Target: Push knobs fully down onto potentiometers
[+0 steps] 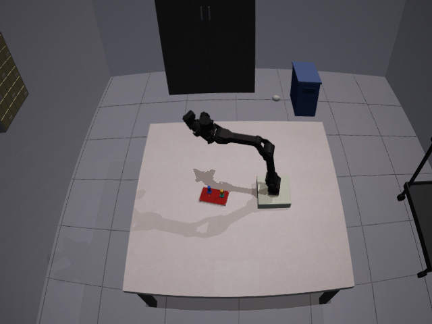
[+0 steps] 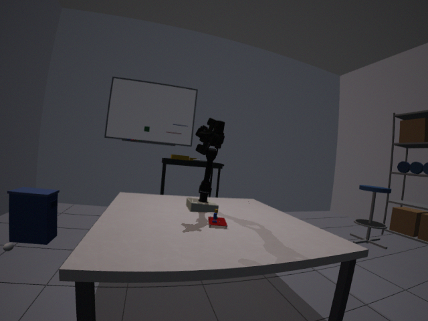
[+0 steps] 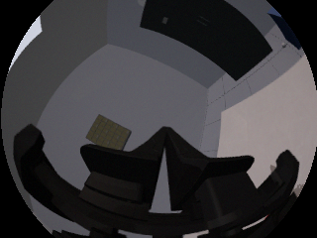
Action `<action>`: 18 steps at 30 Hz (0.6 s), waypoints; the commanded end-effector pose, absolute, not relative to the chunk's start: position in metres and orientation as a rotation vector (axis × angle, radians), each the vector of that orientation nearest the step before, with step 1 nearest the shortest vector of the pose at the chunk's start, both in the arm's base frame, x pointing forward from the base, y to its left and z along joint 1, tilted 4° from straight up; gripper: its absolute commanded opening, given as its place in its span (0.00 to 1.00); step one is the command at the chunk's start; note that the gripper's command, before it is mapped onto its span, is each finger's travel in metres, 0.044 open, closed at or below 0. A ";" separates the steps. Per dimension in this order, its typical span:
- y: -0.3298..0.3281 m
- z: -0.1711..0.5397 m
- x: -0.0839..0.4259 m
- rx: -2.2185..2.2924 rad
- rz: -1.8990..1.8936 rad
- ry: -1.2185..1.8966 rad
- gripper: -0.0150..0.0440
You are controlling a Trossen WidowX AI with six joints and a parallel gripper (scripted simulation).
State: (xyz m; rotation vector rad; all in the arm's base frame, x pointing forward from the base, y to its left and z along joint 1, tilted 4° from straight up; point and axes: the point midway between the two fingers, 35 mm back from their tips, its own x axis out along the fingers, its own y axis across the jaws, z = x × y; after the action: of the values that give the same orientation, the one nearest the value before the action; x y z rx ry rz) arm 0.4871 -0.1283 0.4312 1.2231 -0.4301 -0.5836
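Observation:
The red circuit board (image 1: 213,199) (image 2: 221,224) stands on the table, left of the arm's base in the top view. A blue knob (image 1: 208,188) (image 2: 215,215) stands upright over a blue potentiometer near the board's back left. A yellow knob (image 1: 221,191) (image 2: 216,210) stands over a green potentiometer (image 1: 221,196) at the right. The views are too small to tell how deep each knob sits. My gripper (image 3: 165,130) is shut and empty, its fingertips touching. It is high above the table's back left part, well away from the board, and points off toward the room's left side.
The arm rises from a pale base block (image 1: 273,200) (image 2: 202,208) right of the board. The table (image 1: 237,258) (image 2: 155,249) carries the board and block. A black cabinet (image 1: 209,48), a blue bin (image 1: 304,97) (image 2: 33,217) and a stool (image 2: 374,188) stand beyond the table.

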 end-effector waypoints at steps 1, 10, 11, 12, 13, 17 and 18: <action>-0.117 0.408 0.491 1.148 -0.598 -0.297 0.25; -0.095 0.354 0.496 0.994 -0.615 -0.015 0.25; -0.092 0.348 0.495 0.977 -0.615 0.016 0.25; -0.089 0.341 0.495 0.960 -0.615 0.048 0.25; -0.087 0.335 0.495 0.943 -0.614 0.079 0.25; -0.076 0.310 0.491 0.875 -0.606 0.207 0.25; -0.073 0.304 0.490 0.858 -0.603 0.238 0.25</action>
State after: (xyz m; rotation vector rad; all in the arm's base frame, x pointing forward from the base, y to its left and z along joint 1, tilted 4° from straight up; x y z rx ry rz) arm 0.4947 -0.0835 0.3221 0.9168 0.1351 -0.6176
